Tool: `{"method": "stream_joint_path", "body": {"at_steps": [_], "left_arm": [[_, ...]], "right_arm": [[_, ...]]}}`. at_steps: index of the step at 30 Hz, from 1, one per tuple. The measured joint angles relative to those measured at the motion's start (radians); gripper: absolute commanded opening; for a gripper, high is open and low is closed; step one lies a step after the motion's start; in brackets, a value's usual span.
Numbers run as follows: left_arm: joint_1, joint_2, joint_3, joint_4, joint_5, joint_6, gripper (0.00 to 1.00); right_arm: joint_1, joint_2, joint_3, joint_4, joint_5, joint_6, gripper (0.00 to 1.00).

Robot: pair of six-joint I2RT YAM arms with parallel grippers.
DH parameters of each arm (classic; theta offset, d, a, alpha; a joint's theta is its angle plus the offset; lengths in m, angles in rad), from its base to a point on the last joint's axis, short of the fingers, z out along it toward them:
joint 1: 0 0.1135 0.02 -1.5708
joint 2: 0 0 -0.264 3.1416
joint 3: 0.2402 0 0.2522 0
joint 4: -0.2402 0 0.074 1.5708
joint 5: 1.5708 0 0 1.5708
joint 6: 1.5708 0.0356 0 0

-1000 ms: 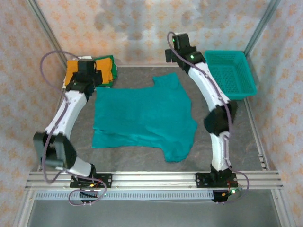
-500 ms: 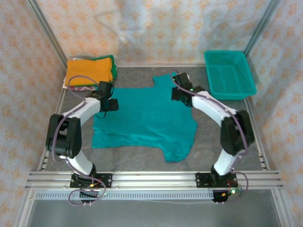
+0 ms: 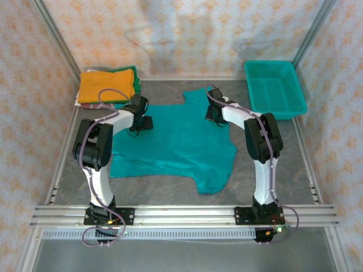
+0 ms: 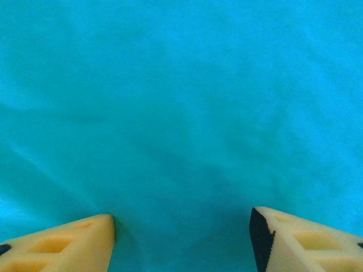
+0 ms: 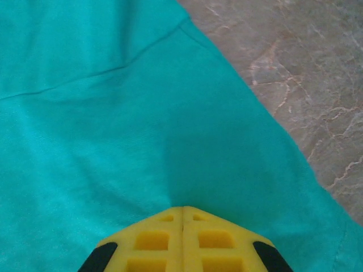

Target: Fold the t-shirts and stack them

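Both arms have come in from the back of the table over the last second: the left gripper [image 3: 140, 122], which was up by the folded pile, and the right gripper [image 3: 214, 113], which was raised near the basket [image 3: 275, 88], now sit low on the teal t-shirt [image 3: 176, 141]. That shirt has not shifted; it lies spread flat on the middle of the grey table [image 3: 272, 158], 1 sleeve pointing to the far side and 1 to the near side. The left gripper rests on the shirt's far left part, and its wrist view shows the left gripper [image 4: 181, 218] with its 2 fingers [image 4: 74, 243] well apart and smooth teal cloth between them, nothing held. The right gripper [image 5: 182, 212] is at the shirt's far right edge, close to bare table [image 5: 295, 85], its fingers pressed together with the tips against the cloth; whether any fabric is pinched cannot be told. The folded t-shirts [image 3: 106, 85], orange on top of green, sit stacked in the far left corner.
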Motion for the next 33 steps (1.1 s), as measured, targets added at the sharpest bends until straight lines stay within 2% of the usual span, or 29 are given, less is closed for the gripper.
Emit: {"method": "stream_joint_path", "body": {"at_steps": [6,12,17,22,25,29,33], "left_arm": [[-0.039,0.015,0.012,0.025,-0.003,-0.021,0.65],[-0.085,0.101,0.142,0.018,0.019,-0.030,0.65],[-0.097,0.223,0.343,-0.046,0.045,-0.029,0.65],[-0.096,0.393,0.629,-0.139,0.047,-0.019,0.65],[-0.088,0.468,0.762,-0.185,0.047,-0.018,0.65],[-0.064,0.459,0.763,-0.215,0.042,-0.019,0.65],[-0.043,0.317,0.571,-0.204,0.027,-0.022,0.65]], "right_arm": [[-0.025,0.009,-0.027,0.056,0.012,0.072,0.00],[-0.090,0.003,-0.045,0.080,0.057,0.121,0.00],[-0.148,0.024,-0.007,0.053,0.098,0.146,0.00],[-0.161,0.095,0.135,0.021,0.100,0.158,0.00],[-0.158,0.131,0.231,0.008,0.077,0.156,0.05],[-0.157,0.129,0.304,-0.003,0.034,0.127,0.14],[-0.146,0.034,0.240,-0.015,0.019,0.084,0.20]]}}
